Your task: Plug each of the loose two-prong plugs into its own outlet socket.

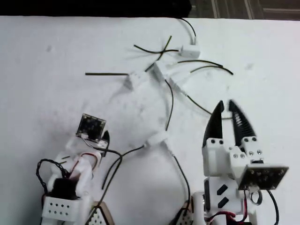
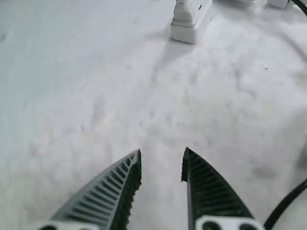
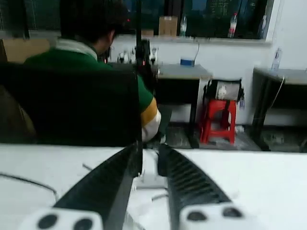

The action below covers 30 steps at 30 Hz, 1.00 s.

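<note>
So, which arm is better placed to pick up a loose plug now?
Probably the left. The left claw, open, hangs low over the table, aimed at a white connector. The right claw points level, toward the room.

Right gripper high over the table, pointing across the room

The right gripper (image 3: 149, 154) has two black fingers (image 3: 110, 184) with little ridges, and there is a small gap between the tips. Through that gap a small white part (image 3: 151, 181) lies on the white table (image 3: 268, 182), too blurry to tell if it is a plug or a socket. A thin dark wire (image 3: 29, 183) lies off to one side. Past the table stand a black chair (image 3: 72, 105), a grey desk (image 3: 184, 72) and a red stool (image 3: 218, 120).
</note>
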Each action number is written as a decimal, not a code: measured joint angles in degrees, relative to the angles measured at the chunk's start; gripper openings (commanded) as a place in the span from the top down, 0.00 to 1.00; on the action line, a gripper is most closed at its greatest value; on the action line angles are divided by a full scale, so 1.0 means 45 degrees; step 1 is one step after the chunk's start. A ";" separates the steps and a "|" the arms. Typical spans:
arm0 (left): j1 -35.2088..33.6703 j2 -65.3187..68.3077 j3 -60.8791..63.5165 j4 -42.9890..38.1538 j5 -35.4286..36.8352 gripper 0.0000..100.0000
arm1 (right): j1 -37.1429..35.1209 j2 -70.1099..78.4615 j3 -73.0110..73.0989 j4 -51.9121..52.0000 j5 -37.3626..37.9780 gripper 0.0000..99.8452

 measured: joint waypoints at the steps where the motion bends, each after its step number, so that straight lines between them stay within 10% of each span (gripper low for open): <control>1: 0.0000 0.0000 0.0000 0.0000 0.0000 0.84 | 0.0000 0.0000 0.0000 0.0488 0.0000 0.98; 7: 0.0000 0.0000 0.0000 0.0703 0.0000 0.98 | 0.0000 0.0000 0.1114 0.3048 0.0000 0.98; 30: 0.0000 0.0000 0.0000 0.3673 0.0000 0.98 | 0.0039 0.0137 0.9045 0.3810 0.0000 0.98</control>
